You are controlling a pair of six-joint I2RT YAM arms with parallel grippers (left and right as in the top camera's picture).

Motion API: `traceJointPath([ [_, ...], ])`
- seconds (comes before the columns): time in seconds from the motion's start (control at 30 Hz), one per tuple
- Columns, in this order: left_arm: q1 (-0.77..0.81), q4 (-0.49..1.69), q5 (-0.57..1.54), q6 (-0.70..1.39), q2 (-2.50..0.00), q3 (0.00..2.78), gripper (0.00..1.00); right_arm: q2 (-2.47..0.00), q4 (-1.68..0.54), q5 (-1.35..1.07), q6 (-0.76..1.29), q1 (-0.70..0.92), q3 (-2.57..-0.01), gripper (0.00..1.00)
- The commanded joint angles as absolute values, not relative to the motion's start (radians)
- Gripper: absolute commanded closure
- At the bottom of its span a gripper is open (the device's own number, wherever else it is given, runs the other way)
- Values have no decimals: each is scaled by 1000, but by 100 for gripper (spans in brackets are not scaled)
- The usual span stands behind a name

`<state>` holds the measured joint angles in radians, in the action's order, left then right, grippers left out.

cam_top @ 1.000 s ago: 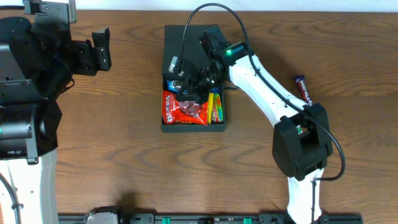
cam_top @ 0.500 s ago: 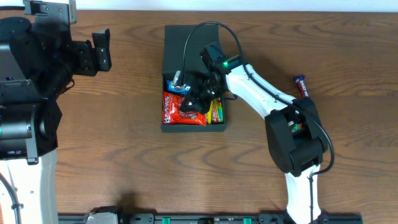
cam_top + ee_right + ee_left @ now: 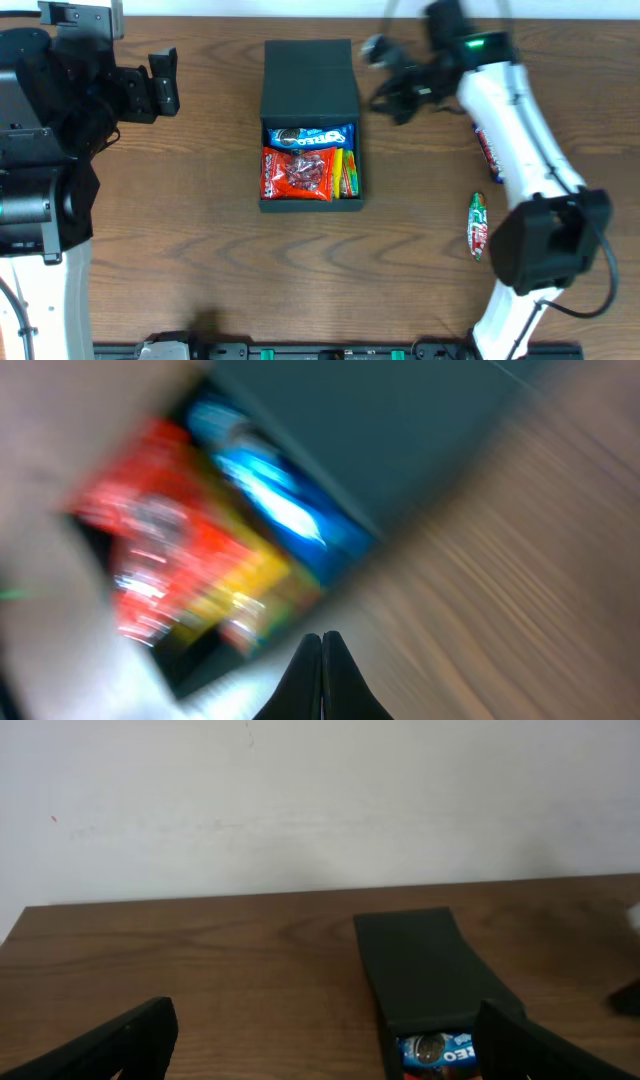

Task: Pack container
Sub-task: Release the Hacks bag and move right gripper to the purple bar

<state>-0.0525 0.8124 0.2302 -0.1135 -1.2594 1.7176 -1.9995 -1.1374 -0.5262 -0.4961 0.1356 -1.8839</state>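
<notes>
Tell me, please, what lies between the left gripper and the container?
Nothing lies there: in the overhead view only bare table separates the left gripper from the container.

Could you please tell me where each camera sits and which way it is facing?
Overhead: above the table, looking straight down at the container; left end effector and right end effector both show.
Left wrist: low, facing the wall across the container; its open fingers frame the bottom corners.
Right wrist: blurred, angled down into the container; its shut fingers show.
Shared: all see the blue packet.
</notes>
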Motion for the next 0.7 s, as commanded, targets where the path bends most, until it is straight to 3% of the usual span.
traceJointPath([
  [0.0, -59, 823, 246, -134, -1270, 1738, 5, -2009, -1148, -306, -443, 31, -1856, 99],
  [0.17, -59, 841, 263, -134, -1279, 1738, 5, -2011, -1144, -283, -442, -131, -1822, 98],
  [0.27, -59, 841, 263, -134, -1285, 1738, 5, -2015, -1119, -256, -441, -180, -1777, 82],
  [0.37, -59, 839, 263, -134, -1289, 1738, 5, -2015, -1072, -180, -423, -198, -1702, 54],
  [0.67, -59, 831, 263, -134, -1290, 1738, 5, -2015, -943, -52, -352, -198, -1528, 44],
])
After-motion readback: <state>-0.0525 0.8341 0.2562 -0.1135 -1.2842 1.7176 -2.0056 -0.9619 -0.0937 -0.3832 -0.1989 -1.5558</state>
